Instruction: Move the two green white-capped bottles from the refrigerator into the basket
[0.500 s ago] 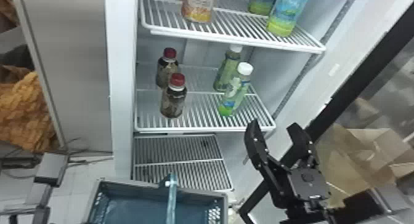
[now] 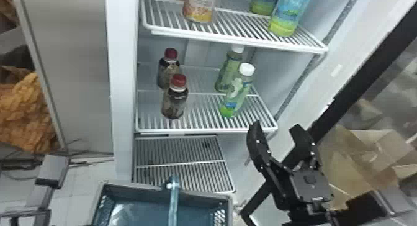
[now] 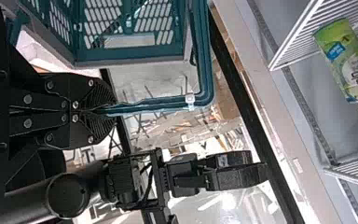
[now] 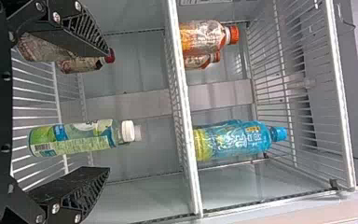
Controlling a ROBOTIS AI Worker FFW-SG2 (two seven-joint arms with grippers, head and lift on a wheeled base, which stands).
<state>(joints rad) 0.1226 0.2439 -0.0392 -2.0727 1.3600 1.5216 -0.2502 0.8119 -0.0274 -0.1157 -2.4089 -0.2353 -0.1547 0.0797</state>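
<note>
green white-capped bottles [image 2: 235, 98] stand one behind the other on the refrigerator shelf [image 2: 201, 130], right of two red-capped ones [image 2: 175, 102]. near them, the right end effector [image 2: 275, 125] hangs released and empty. the left wrist view has the left end effector [image 3: 113, 111] clenched on the handle [image 3: 205, 70] of the basket [image 2: 201, 195]; the right one adds a blue cap [image 4: 278, 134] the head view crops.

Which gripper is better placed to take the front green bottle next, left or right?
Right, I'd judge. The right gripper is open and empty near the front green bottle, while the left gripper is occupied, shut on the basket handle.
</note>
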